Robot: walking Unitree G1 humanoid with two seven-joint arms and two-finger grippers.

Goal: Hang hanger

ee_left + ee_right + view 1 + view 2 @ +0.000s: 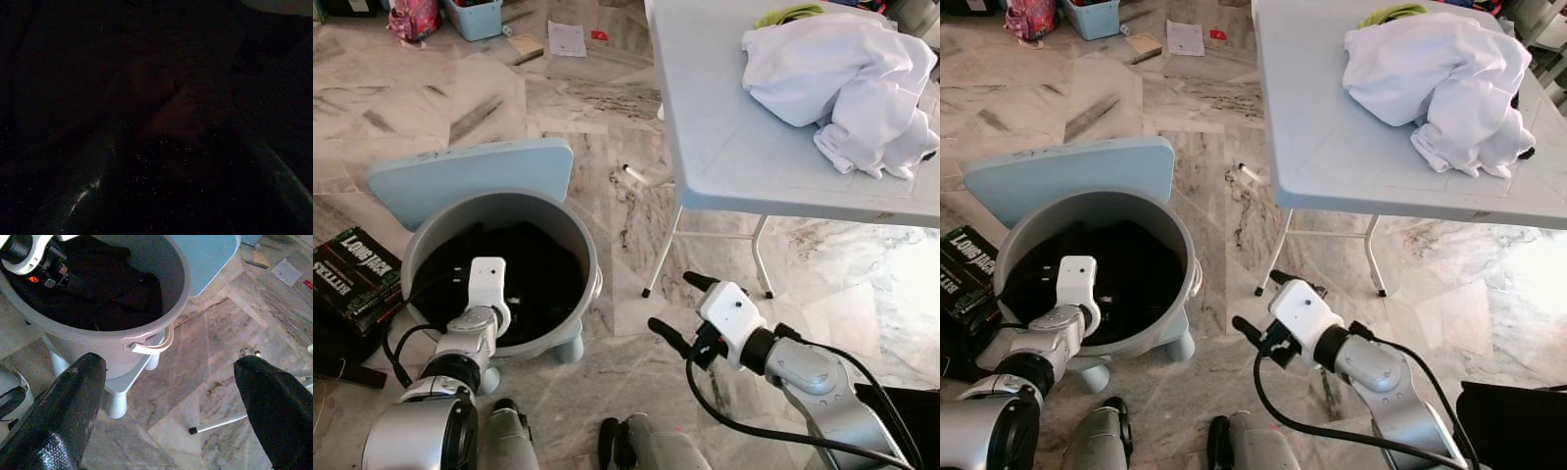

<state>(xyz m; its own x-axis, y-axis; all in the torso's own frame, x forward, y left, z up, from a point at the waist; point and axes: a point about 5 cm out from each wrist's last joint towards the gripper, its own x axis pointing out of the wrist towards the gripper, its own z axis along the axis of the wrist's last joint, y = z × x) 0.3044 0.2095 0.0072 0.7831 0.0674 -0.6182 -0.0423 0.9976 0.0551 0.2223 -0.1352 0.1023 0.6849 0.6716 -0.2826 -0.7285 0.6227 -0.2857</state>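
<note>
The hanger, as I judge it, lies buried among the dark clothes (538, 257) that fill the round grey plastic bucket (590, 257). No hook or bar stands out from the black cloth, so its long axis cannot be told. The bucket stands on a small chair on the marble floor, with the chair's pale blue backrest behind its far rim and a white handle on the wall facing the right arm.

The left gripper (502, 294) is the nearer one. Its white body hangs just inside the bucket's near rim and reaches down into the dark clothes. The left wrist view there is almost black, and I cannot tell whether it is spread or closed on anything.

The right gripper (672, 302) hovers over bare floor beside the bucket, outside its rim, between the bucket and the legs of the light grey folding table (724, 147). Its two black fingers (73, 401) are spread wide and hold nothing. They point toward the bucket's handle side, so the clothes lie ahead of them and a little below.

A crumpled white garment (842, 78) lies at the table's far right corner, well apart from both grippers.

The search falls to the left arm. The right would first have to cross over the rim.
</note>
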